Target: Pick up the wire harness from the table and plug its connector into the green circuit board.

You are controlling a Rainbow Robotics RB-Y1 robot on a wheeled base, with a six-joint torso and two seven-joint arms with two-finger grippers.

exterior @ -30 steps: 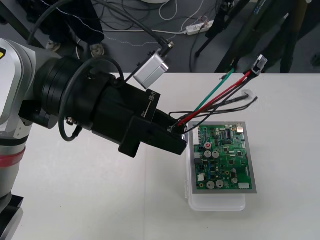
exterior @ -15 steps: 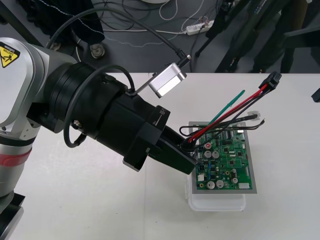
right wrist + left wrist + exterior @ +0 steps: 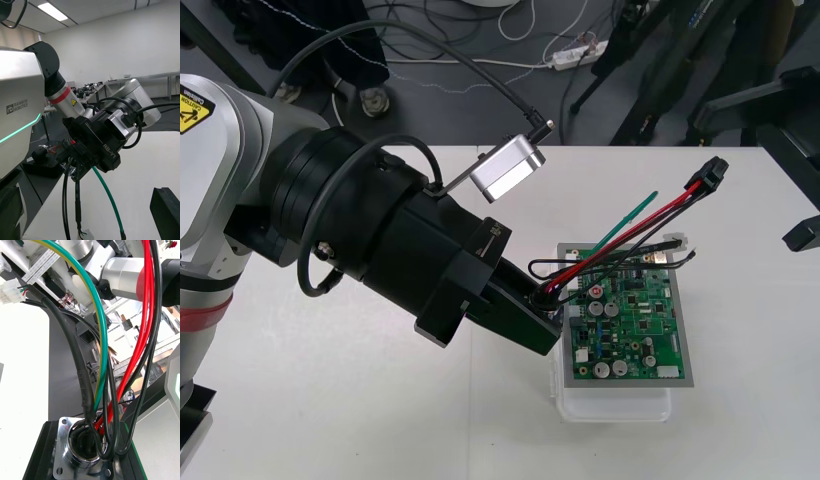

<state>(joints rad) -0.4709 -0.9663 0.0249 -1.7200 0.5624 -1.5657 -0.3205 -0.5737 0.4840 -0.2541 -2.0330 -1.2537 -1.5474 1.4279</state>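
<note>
The table (image 3: 330, 420) spread pale on every side of the green circuit board (image 3: 630, 330), and the left arm (image 3: 330, 230), the big black-and-silver one, slanted down at the board from its left. The board itself lay flat on its white base (image 3: 615, 405), with nothing plugged into it that I could see.

The left gripper (image 3: 545, 300) sat right at the board's left edge, clamped on the wire harness (image 3: 630, 225). In its own wrist view the round metal socket (image 3: 77, 446) was wedged between the black fingers (image 3: 41, 453), flange and all. Over on the board's right, well apart from it, the right gripper (image 3: 802, 236) waited with its fingers (image 3: 165, 212) spread wide and nothing between them.

The red, black and green wires climbed out of the left gripper and swept across the board's far edge. And there was the small black plug (image 3: 708, 177), up in the air past the board's far right corner, touching nothing.

So, my read: the pick-up was done and the carry to the board was in hand, but the grip was on the socket end, not the connector. The next move, I'd judge, called for the right gripper to come in toward the board and take the dangling plug, then turn it down over the board's header before any pushing began.
</note>
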